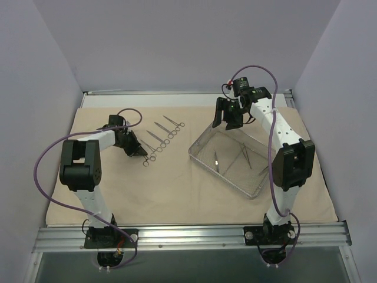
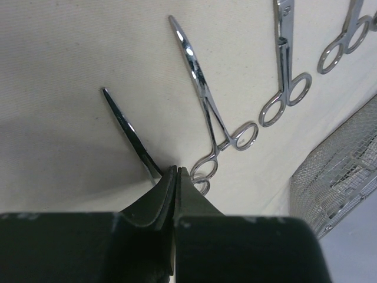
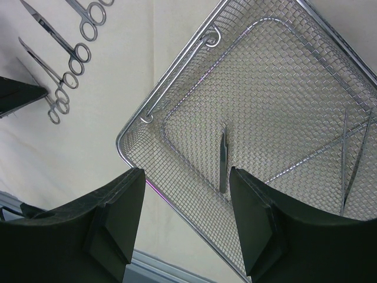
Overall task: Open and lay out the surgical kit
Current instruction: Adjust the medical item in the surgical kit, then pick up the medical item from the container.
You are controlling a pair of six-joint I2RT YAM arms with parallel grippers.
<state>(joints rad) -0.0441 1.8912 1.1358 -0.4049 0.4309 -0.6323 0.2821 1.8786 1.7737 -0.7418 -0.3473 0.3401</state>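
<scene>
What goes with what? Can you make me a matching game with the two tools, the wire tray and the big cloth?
Things:
1. left tool
2. right tool
3. wire tray
4. beige cloth

States:
A. spread flat under everything
B. open, above the tray
C. shut tight, low over the cloth
D. sitting on the cloth, on the right side

Pairs: 1-C, 2-B, 3-D, 4-A

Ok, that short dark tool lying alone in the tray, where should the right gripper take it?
Mid-length, from straight above, closing across its narrow width. The tool lies flat on the mesh, clear of the walls; the open right gripper hangs above the tray.
</scene>
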